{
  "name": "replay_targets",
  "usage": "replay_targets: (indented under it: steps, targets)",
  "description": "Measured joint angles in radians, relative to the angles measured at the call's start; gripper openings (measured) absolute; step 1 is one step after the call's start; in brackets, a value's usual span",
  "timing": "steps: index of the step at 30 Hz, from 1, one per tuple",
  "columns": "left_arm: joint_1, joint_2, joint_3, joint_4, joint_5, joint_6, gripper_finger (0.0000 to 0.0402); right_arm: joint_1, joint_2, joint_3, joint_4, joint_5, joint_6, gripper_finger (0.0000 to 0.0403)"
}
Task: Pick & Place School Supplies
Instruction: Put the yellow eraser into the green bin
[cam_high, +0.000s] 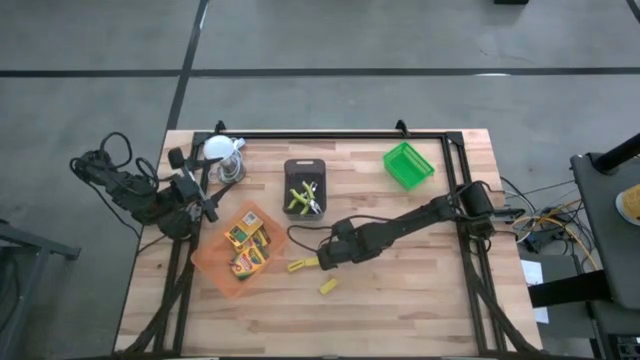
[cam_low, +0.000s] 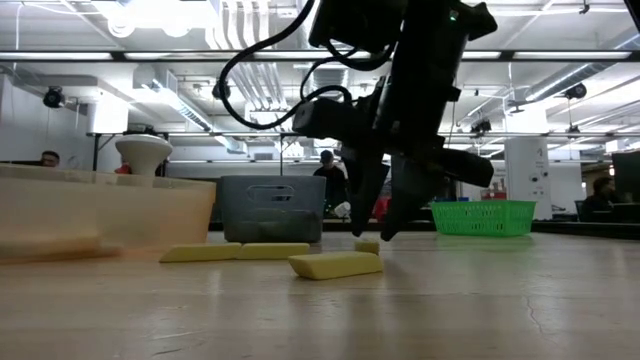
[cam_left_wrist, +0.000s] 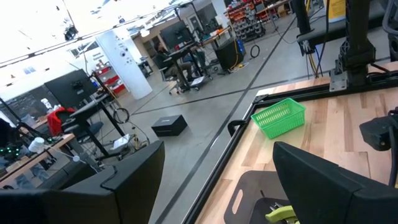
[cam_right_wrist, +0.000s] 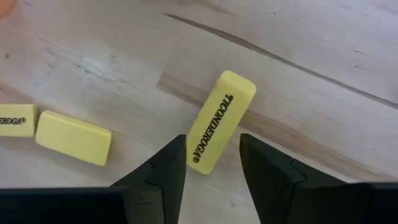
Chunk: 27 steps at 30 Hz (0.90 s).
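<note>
a: the yellow eraser (cam_right_wrist: 219, 122) with dark print is lying flat on the bare table (cam_high: 400, 300), near the orange tray (cam_high: 213, 268) and well apart from the green tray (cam_high: 409, 165). the step in hand is judged to be the pick of this eraser.

b: and the right gripper (cam_right_wrist: 211, 163)?

a: it is placed just over one end of the eraser, with the fingers part open and a gap on each side; nothing is pinched yet. for the next move, a short lowering and a closing across the narrow width are called for.

b: what is shown by only one view?

a: two more erasers (cam_right_wrist: 53, 129) beside it are seen best in the right wrist view. the crayon boxes (cam_high: 248, 245) in the orange tray are shown only from above. the left gripper (cam_high: 190, 196) is waiting spread and empty by the table's left edge.
</note>
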Motion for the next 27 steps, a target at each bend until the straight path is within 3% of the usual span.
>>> replay_targets:
  steps: [10, 27]
  targets:
    - [0.0, 0.0, 0.0, 0.0, 0.0, 0.0, 0.0305, -0.016, 0.003, -0.002, 0.017, 0.002, 0.021, 0.0159]
    - [0.0, 0.0, 0.0, 0.0, 0.0, 0.0, 0.0305, -0.036, 0.004, -0.01, 0.021, -0.011, -0.023, 0.0132]
